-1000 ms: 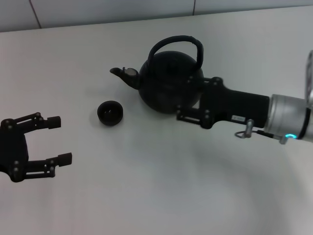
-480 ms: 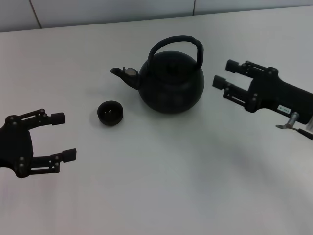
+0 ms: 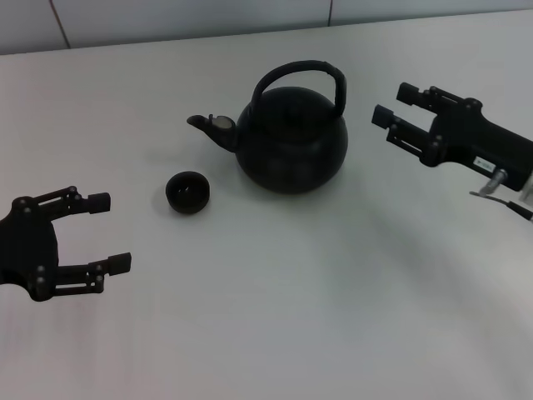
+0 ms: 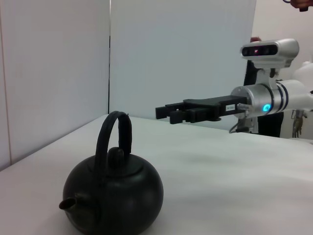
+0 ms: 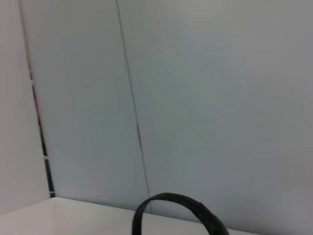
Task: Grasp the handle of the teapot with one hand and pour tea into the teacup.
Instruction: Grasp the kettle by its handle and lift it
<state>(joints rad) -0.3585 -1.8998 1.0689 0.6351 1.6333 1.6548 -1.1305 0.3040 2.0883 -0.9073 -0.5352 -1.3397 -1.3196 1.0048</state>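
The matte-black teapot [image 3: 290, 143] stands upright mid-table, its spout [image 3: 204, 125] pointing left. Its arched handle [image 3: 298, 72] rises over the lid. The teapot also shows in the left wrist view [image 4: 113, 199], and the handle's top shows in the right wrist view [image 5: 182, 206]. The small black teacup [image 3: 186, 192] sits on the table in front of the spout's tip. My right gripper [image 3: 395, 103] is open and empty, raised to the right of the teapot, apart from it; it also shows in the left wrist view [image 4: 172, 112]. My left gripper [image 3: 108, 232] is open and empty at the left, below-left of the cup.
The white table [image 3: 275, 308] runs to a pale panelled wall [image 3: 166, 21] at the back. The robot's right wrist camera and right forearm [image 4: 266, 95] show in the left wrist view.
My right gripper has drawn back from the teapot's right side, moving right, and now hangs clear of it. The left gripper shifted slightly. Teapot and cup have not moved.
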